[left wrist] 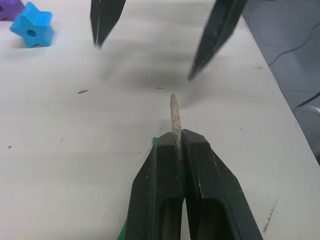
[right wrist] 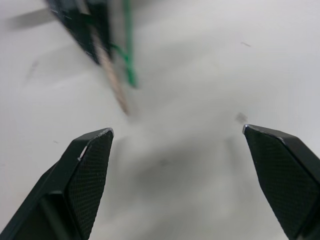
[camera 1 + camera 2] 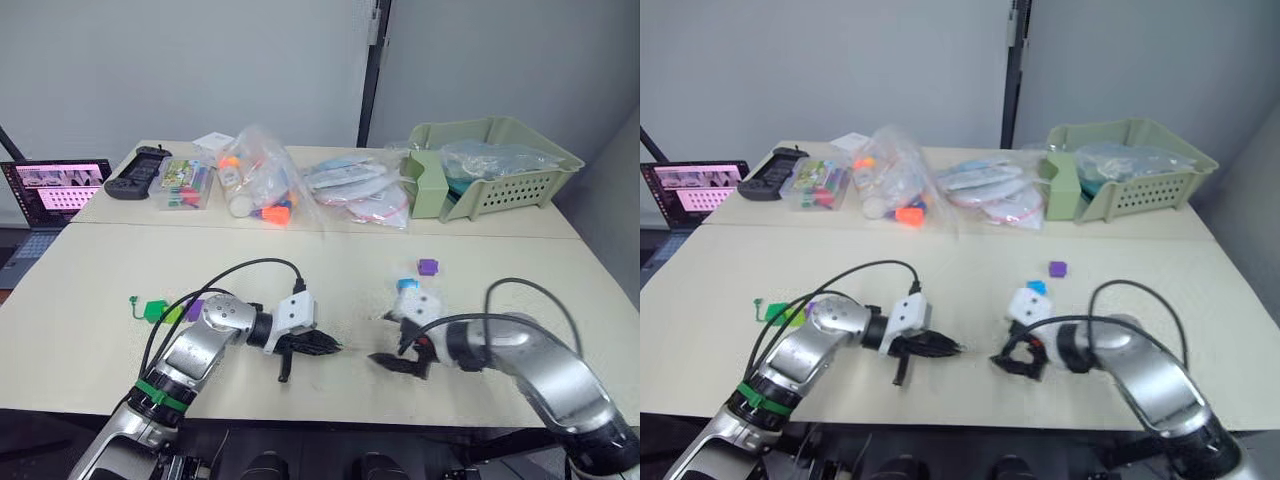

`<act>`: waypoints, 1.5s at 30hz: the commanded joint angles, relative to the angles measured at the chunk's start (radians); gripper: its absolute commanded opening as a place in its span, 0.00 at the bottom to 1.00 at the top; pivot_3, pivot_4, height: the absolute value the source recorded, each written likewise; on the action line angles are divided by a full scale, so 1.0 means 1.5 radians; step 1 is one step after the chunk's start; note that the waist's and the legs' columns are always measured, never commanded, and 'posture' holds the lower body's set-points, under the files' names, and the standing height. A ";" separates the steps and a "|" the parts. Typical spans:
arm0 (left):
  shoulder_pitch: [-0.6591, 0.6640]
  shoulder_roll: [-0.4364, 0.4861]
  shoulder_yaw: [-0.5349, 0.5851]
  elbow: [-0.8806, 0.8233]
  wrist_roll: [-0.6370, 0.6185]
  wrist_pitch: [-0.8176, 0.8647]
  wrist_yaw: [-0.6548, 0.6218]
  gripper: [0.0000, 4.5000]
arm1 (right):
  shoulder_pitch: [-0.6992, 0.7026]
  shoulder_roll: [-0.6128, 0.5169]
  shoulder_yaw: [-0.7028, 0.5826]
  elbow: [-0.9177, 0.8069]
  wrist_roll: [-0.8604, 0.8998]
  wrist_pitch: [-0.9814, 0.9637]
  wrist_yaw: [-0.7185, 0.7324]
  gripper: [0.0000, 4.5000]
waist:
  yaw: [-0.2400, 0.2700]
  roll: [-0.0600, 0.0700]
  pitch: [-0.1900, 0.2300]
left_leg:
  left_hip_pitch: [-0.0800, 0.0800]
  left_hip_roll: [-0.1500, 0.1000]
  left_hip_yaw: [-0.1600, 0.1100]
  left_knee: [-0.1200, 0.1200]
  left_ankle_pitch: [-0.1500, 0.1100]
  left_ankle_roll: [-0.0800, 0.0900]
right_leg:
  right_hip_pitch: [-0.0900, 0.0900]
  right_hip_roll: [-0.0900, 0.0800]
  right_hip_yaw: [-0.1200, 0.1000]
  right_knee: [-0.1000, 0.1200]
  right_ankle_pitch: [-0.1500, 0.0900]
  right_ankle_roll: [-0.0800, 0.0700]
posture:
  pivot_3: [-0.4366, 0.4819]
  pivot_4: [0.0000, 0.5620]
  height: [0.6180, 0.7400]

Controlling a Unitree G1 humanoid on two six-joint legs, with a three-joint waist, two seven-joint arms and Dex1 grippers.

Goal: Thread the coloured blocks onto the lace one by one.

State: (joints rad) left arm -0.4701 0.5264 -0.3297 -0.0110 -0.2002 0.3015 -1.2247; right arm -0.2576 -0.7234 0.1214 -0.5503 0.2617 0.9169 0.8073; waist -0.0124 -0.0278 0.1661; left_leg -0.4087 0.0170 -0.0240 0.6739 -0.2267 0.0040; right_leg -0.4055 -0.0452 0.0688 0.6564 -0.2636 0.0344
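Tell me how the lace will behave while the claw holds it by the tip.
The lace tip juts straight from the shut left claw, so it probably stays stiff. The green cord trailing behind looks thin, likely floppy and light. Its narrow tip may slip if nudged.

The left hand point(image 1: 178, 145) pinches the lace point(image 1: 174, 117), its stiff tip poking out toward the right hand point(image 1: 150, 45), whose fingers stand apart. A blue block point(image 1: 32, 30) lies on the table point(image 1: 75, 150).
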 commanded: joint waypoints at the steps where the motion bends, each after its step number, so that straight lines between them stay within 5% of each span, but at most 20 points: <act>1: 0.022 0.011 0.033 -0.024 -0.018 -0.013 0.013 0.00 | 0.072 0.072 -0.139 -0.052 0.027 0.016 -0.091 0.99 | 0.000 0.000 0.000 | 0.000 0.000 0.000 0.000 0.000 0.000 | 0.000 0.000 0.000 0.000 0.000 0.000 | 0.48 0.27 1.00; 8: 0.042 0.016 0.062 -0.049 -0.029 0.010 0.039 0.00 | 0.169 0.218 -0.220 -0.091 -0.030 -0.023 -0.291 0.99 | -0.001 0.000 0.000 | 0.001 0.000 0.000 0.000 0.000 0.000 | 0.000 0.000 0.001 0.000 0.000 0.000 | 0.48 0.27 1.00; 14: 0.050 0.020 0.063 -0.072 -0.040 0.035 0.048 0.00 | 0.105 0.293 -0.220 0.002 -0.093 -0.098 -0.421 0.99 | -0.006 0.000 0.000 | 0.001 0.000 0.001 -0.001 0.000 0.000 | 0.000 0.000 0.001 0.000 0.000 0.000 | 0.48 0.27 1.00; 28: 0.066 0.014 0.059 -0.100 -0.042 0.053 0.074 0.00 | -0.166 0.295 -0.200 0.363 -0.108 -0.170 -0.465 0.99 | -0.009 0.001 0.000 | 0.002 0.000 0.001 -0.004 0.000 0.000 | -0.001 0.000 0.001 0.000 0.000 0.000 | 0.48 0.27 1.00; 37: 0.071 0.016 0.058 -0.106 -0.042 0.053 0.080 0.00 | -0.249 0.289 -0.205 0.560 -0.113 -0.221 -0.483 0.99 | -0.013 0.001 0.000 | 0.002 -0.001 0.001 -0.005 0.000 0.000 | -0.001 -0.001 0.001 0.000 0.000 0.000 | 0.48 0.27 1.00; 45: 0.078 0.019 0.059 -0.108 -0.043 0.049 0.077 0.00 | -0.275 0.286 -0.200 0.601 -0.099 -0.303 -0.444 0.44 | -0.022 0.001 0.000 | 0.002 -0.001 0.000 -0.006 0.000 0.000 | -0.001 -0.001 0.001 0.000 0.000 0.000 | 0.48 0.27 1.00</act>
State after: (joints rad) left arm -0.3534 0.5509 -0.2515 -0.1408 -0.2464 0.3828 -1.1094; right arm -0.6571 -0.2847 -0.1713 0.3889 0.1016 0.5023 0.1300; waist -0.0451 -0.0266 0.1659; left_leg -0.4054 0.0162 -0.0235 0.6646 -0.2267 0.0040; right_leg -0.4065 -0.0464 0.0710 0.6563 -0.2633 0.0338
